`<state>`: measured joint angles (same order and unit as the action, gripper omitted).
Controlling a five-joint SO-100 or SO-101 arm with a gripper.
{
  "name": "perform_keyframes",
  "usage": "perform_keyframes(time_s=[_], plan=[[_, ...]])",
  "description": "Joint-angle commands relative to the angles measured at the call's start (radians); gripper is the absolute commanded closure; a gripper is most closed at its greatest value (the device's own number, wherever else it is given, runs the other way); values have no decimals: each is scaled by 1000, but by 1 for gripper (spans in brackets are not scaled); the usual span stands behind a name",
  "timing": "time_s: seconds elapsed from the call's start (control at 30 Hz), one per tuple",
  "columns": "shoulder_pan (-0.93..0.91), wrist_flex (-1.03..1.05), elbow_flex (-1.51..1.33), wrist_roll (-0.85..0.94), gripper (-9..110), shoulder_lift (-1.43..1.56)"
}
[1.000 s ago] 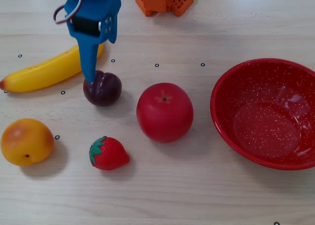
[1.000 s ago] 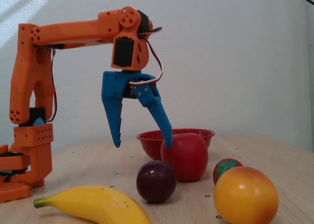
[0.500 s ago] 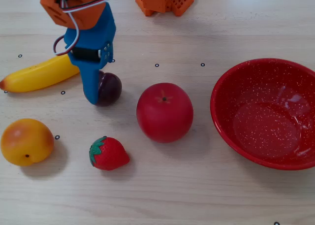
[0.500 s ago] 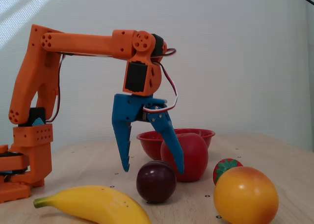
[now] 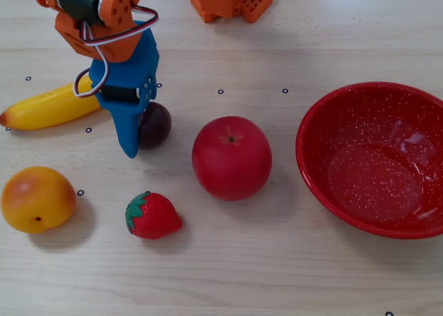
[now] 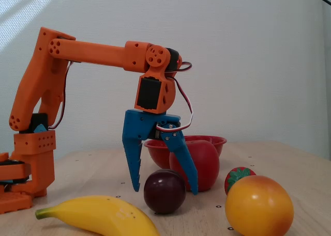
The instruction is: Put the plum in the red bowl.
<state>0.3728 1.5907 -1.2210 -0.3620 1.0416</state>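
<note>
The plum (image 5: pixel 156 124) is small, dark purple and glossy, and lies on the wooden table left of the middle. It also shows in a fixed view (image 6: pixel 164 191), low between the blue fingers. My gripper (image 5: pixel 142 128) is open and points down over the plum, with one blue finger (image 5: pixel 129 133) against the plum's left side. In the side-on fixed view the gripper (image 6: pixel 165 190) has a finger on each side of the plum, with gaps. The red bowl (image 5: pixel 377 160) with white speckles stands empty at the right, and its rim (image 6: pixel 217 141) shows behind the apple.
A big red apple (image 5: pixel 231 158) sits between the plum and the bowl. A strawberry (image 5: pixel 152 216) and an orange-yellow fruit (image 5: pixel 37 198) lie in front. A banana (image 5: pixel 52 107) lies to the left. The arm's orange base (image 5: pixel 232 1) stands at the back.
</note>
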Motion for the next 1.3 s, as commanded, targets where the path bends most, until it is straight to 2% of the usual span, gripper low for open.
perform_keyframes(time_s=[0.0, 0.27, 0.5, 0.67, 0.77, 1.27], plan=[[11, -25, 71, -38, 57, 40], [0, -48, 66, -48, 60, 21], [-2, -55, 67, -58, 71, 3], [-2, -57, 71, -64, 83, -2], [-2, -54, 72, -60, 101, 2], [2, 268, 296, -9, 101, 195]])
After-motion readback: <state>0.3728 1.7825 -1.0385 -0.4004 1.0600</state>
